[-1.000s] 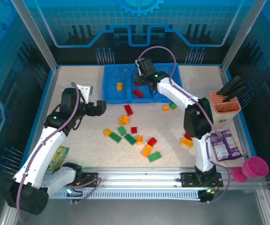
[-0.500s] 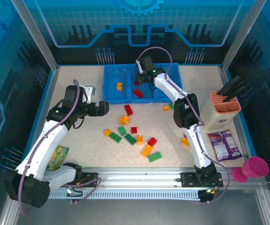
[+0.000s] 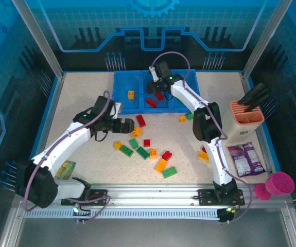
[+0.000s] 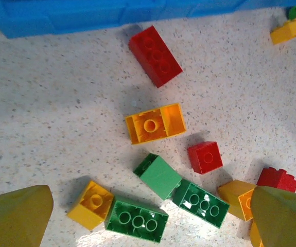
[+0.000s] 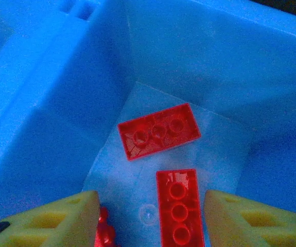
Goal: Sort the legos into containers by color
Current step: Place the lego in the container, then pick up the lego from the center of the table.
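Observation:
The blue tray (image 3: 121, 82) stands at the back of the table. My right gripper (image 3: 156, 86) hangs open over its middle compartment (image 5: 189, 56). Two long red bricks (image 5: 159, 131) (image 5: 179, 206) lie studs-down on that floor, one between the fingers and touching neither. A third red piece (image 5: 104, 232) peeks out by the left finger. One yellow brick (image 3: 131, 94) sits in the left compartment. My left gripper (image 4: 148, 221) is wide open above loose legos: green bricks (image 4: 137, 219) (image 4: 158, 176) (image 4: 199, 202), a yellow one (image 4: 154, 123) and red ones (image 4: 155, 55) (image 4: 205, 157).
A salmon holder (image 3: 246, 119) with black tools stands at the right, a purple snack packet (image 3: 246, 158) and a pink cup (image 3: 280, 182) in front of it. Another packet (image 3: 64, 172) lies near the left arm's base. More bricks (image 3: 185, 117) (image 3: 205, 154) are scattered on the right.
The right gripper has opened over the middle compartment, where a red brick now lies free. The left arm has swung right and forward over the loose bricks.

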Robot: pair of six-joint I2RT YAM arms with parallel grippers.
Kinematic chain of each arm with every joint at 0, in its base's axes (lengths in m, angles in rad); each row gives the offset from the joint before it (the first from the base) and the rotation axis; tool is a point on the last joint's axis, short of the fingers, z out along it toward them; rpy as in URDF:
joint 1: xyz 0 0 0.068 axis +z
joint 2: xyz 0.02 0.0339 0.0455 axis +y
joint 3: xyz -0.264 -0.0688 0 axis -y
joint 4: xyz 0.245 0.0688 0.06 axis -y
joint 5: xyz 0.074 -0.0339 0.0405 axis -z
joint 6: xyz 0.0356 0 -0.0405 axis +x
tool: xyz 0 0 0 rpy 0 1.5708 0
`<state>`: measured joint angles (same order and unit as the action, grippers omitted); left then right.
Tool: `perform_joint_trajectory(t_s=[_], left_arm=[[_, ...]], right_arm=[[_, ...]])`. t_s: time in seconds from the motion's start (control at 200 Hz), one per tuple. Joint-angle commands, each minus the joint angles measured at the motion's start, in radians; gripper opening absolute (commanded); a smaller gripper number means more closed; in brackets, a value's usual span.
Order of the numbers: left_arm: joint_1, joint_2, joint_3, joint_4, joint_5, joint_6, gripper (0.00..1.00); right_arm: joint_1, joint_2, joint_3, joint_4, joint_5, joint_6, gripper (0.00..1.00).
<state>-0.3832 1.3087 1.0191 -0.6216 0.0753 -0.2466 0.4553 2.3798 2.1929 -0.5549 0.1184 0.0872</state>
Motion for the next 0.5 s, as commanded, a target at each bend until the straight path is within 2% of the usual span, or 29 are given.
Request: perform_joint_trajectory(t_s=[0.0,0.26,0.49], left_arm=[[-0.035,0.055,-0.002,0.027,-0.043,-0.056,0.99],[-0.111,0.203,0.052,0.035,-0.139,-0.103,0.99],[-0.14,0.293,0.124,0.02,-0.179,-0.122,0.99]], right_arm=[[-0.004,-0.146,-0.051,0.033,-0.05,-0.018,0.61],[-0.005,-0.344,-0.247,0.071,-0.095,-0.035,0.63],[-0.015,-0.502,-0.447,0.118,-0.115,-0.03,0.63]])
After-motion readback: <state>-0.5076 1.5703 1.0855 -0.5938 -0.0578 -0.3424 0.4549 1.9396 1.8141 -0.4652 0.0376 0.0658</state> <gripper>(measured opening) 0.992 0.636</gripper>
